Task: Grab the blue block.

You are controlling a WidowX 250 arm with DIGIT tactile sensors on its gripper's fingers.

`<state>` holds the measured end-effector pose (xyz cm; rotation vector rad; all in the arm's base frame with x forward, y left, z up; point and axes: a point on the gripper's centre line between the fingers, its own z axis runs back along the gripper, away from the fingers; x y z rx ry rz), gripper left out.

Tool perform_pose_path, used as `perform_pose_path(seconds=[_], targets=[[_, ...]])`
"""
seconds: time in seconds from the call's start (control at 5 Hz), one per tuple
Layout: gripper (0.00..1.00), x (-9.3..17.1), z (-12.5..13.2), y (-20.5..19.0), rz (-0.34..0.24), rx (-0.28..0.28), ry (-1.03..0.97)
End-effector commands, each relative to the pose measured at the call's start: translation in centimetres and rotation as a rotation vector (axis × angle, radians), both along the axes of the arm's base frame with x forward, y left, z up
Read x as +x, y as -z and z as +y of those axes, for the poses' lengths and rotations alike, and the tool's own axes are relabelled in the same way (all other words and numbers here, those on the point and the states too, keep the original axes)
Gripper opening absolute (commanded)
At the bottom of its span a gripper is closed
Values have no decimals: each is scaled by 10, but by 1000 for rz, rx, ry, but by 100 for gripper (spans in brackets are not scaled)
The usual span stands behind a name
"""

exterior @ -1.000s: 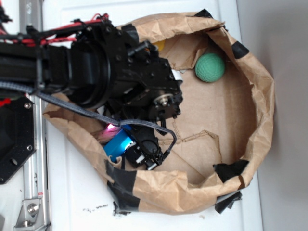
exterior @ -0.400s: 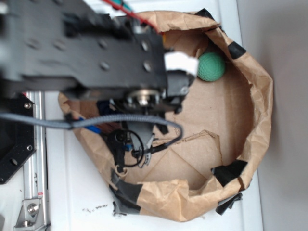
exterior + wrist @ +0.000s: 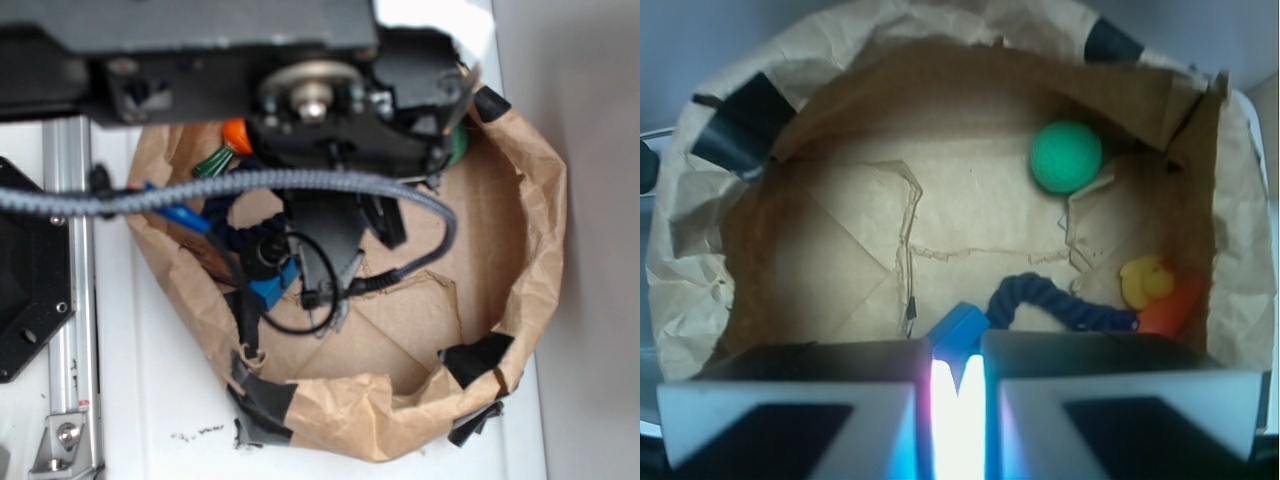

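Observation:
The bright blue block [image 3: 958,328] lies in the bag below my two fingers, and only its front corner shows past them. My gripper [image 3: 957,372] is shut, above the floor of the brown paper bag [image 3: 830,230]. In the exterior view the block [image 3: 270,288] shows as a blue patch under the black wrist, near the bag's left wall. The arm hides most of the bag's left and top parts.
A green ball [image 3: 1066,157] lies at the bag's far side. A dark navy rope loop [image 3: 1045,300] lies just beyond the block. A yellow and orange toy [image 3: 1155,292] sits at the right wall. The bag's crumpled rim [image 3: 540,230] rings everything.
The arm has risen toward the exterior camera and now fills the top of that view. The blue block stays down in the bag.

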<state>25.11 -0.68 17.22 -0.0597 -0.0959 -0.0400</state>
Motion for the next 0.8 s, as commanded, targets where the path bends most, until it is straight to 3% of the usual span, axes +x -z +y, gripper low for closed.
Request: perform_pose_path(seconds=[0.0, 0.4, 0.6], targets=[[100, -24, 16, 45, 122, -43, -229], [100, -45, 13, 95, 242, -166, -555], [100, -35, 2, 108, 296, -225, -621]])
